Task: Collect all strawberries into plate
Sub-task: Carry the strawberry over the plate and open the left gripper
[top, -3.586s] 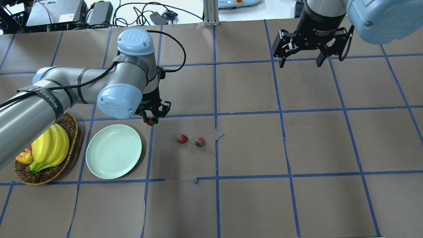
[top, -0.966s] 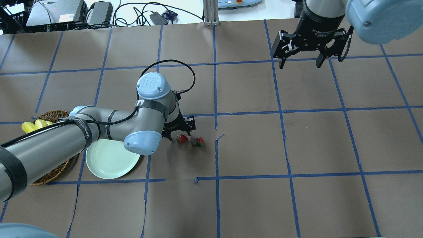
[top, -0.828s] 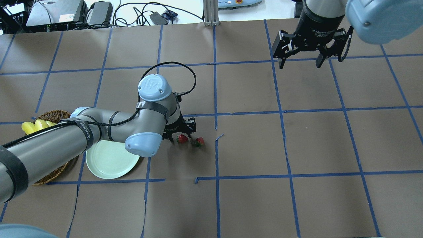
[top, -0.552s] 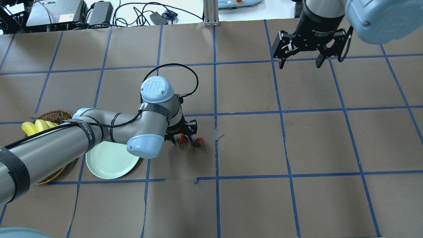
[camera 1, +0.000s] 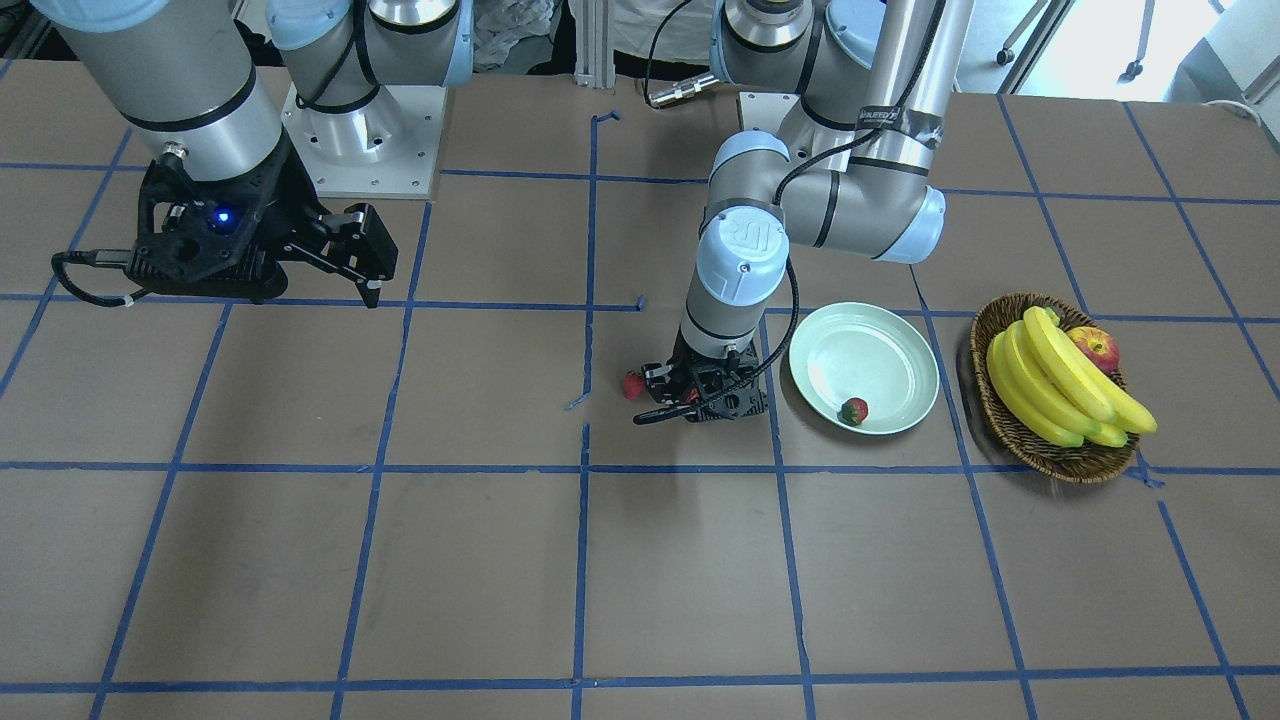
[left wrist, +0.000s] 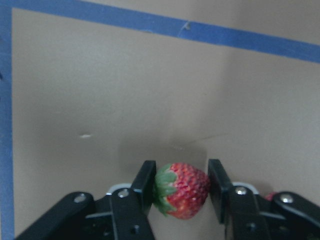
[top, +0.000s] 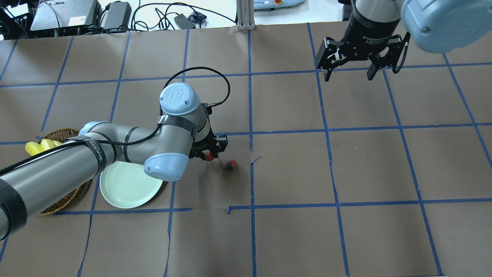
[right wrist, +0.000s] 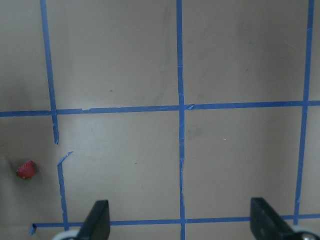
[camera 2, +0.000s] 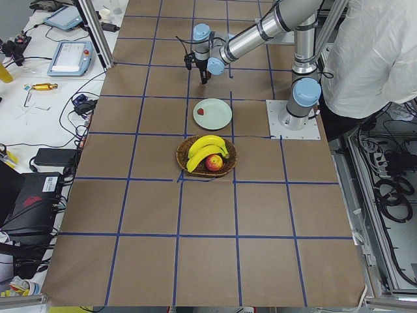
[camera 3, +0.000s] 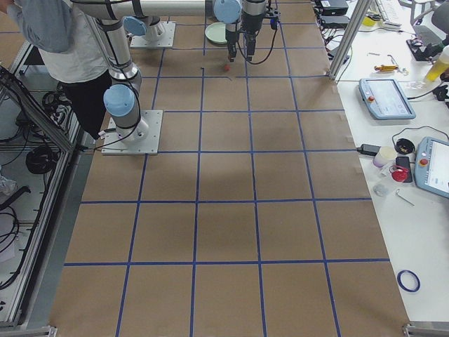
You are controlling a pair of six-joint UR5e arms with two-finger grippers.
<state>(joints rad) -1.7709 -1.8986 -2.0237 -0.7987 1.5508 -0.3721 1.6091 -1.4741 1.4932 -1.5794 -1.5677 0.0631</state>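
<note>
My left gripper (left wrist: 182,192) is shut on a red strawberry (left wrist: 181,190) with a green cap, held just above the brown paper (top: 209,155). A second strawberry (top: 231,165) lies on the table just to the right of it, also visible in the right wrist view (right wrist: 26,170). A third strawberry (camera 1: 853,410) rests inside the pale green plate (camera 1: 870,345), near its rim. The plate (top: 127,188) is partly covered by my left arm in the overhead view. My right gripper (top: 349,73) hangs open and empty over the far right of the table.
A wicker basket (camera 1: 1010,440) with bananas (camera 1: 1060,380) and an apple (camera 1: 1095,350) stands beyond the plate, at the table's left end. A person's white sleeve (camera 2: 371,59) shows beside the robot base. Blue tape lines grid the brown paper.
My left gripper has shut on the nearer of the two table strawberries and raised it slightly. Earlier it carried another strawberry near the plate. The right arm has not moved.
</note>
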